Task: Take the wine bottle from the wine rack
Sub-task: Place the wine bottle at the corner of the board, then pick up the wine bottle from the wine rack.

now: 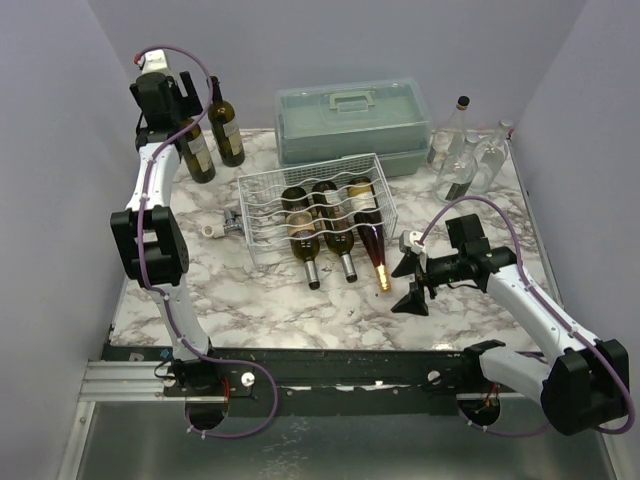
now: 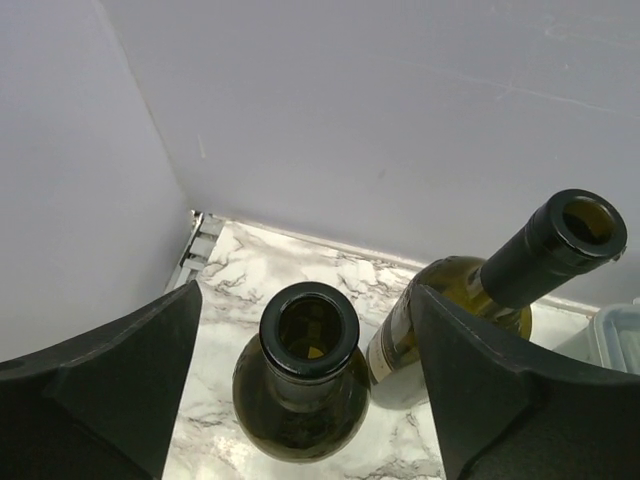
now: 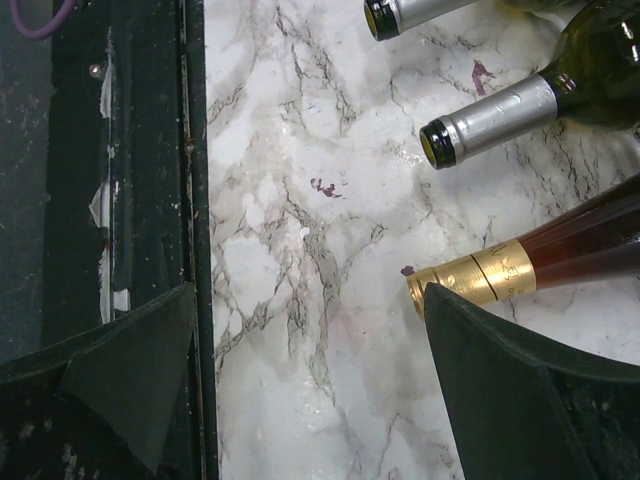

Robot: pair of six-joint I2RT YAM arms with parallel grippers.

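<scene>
left gripper (image 2: 305, 310) wide over upright bottle (image 2: 300, 390) left of wine rack (image 1: 262, 190) — likely release step; next, left gripper must back away from that bottle.

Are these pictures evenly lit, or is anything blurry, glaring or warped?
Top view: soft, even light, sharp throughout, faint shadows under the wine rack. Left wrist view: the black fingers loom dark and featureless; the bottle behind the nearer bottle seems to lean, likely lens perspective. Right wrist view: marble table crisp, slight sheen on the gold-foil neck.
</scene>
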